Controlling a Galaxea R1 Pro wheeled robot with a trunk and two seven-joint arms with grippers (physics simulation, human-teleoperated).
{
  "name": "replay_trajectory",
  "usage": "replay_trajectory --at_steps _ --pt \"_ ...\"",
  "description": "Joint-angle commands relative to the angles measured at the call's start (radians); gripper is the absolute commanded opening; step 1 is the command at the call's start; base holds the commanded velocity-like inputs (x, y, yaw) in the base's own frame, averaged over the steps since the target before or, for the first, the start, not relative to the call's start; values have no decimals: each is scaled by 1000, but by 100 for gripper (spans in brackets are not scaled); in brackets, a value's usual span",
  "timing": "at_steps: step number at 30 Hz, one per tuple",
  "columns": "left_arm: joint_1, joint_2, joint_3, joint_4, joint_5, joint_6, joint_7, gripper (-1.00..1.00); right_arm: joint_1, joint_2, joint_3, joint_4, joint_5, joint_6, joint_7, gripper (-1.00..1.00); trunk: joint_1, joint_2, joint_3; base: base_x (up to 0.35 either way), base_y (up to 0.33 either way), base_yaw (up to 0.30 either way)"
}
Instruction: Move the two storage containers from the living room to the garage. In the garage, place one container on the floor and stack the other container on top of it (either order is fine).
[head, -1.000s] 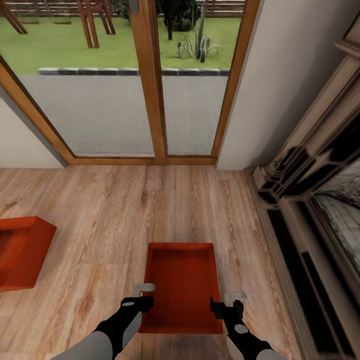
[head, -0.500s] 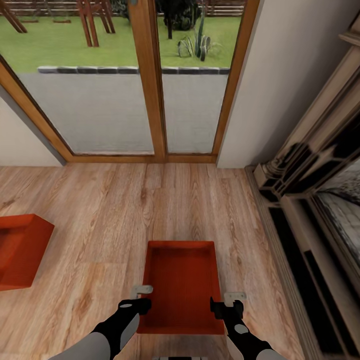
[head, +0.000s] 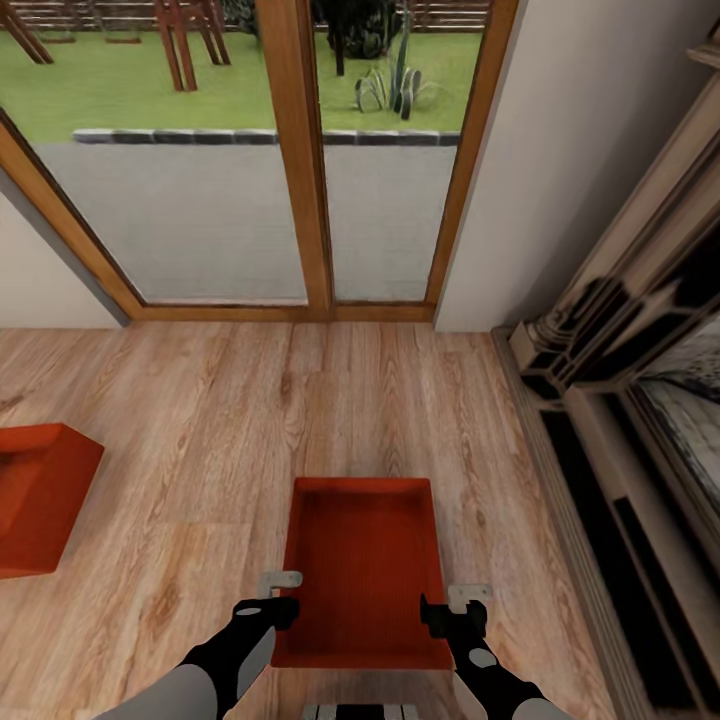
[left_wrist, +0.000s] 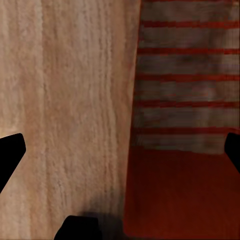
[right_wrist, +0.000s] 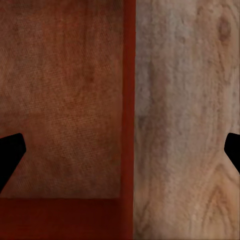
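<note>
One red-orange storage container (head: 362, 565) lies open-topped on the living room's light wood planks (head: 200, 400), right in front of me. My left gripper (head: 282, 586) hangs open over its left long wall and my right gripper (head: 468, 598) hangs open over its right long wall. In the left wrist view the gripper (left_wrist: 120, 150) has its dark fingertips (left_wrist: 10, 155) spread wide, with the container's edge (left_wrist: 185, 200) between them. In the right wrist view the gripper (right_wrist: 120, 150) straddles the container's wall (right_wrist: 129, 100). The second container (head: 35, 495) lies at the far left, partly cut off.
Wood-framed glass doors (head: 300, 200) stand ahead, with a paved patio and lawn behind them. An ornate dark fireplace (head: 620, 400) runs along the right side, next to a beige wall (head: 540, 180). Bare planks lie between the two containers.
The whole picture has shifted slightly, so the camera has moved. My left gripper has drifted a little to the left over the container's wall. The right gripper holds its place.
</note>
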Motion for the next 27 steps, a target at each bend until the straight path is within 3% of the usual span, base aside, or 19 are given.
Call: replay_trajectory --at_steps 1,11,27 --pt "0 0 -9 -2 10 6 6 100 -1 1 -7 1 11 -3 -3 100 4 -7 -4 0 0 0" --pt "0 -1 -9 -2 10 6 6 100 -1 1 -7 1 11 -3 -3 100 42 -77 -35 0 0 0" --pt "0 -1 -9 -2 10 5 6 100 -1 -1 -10 1 9 -3 -3 100 42 -77 -35 0 0 0"
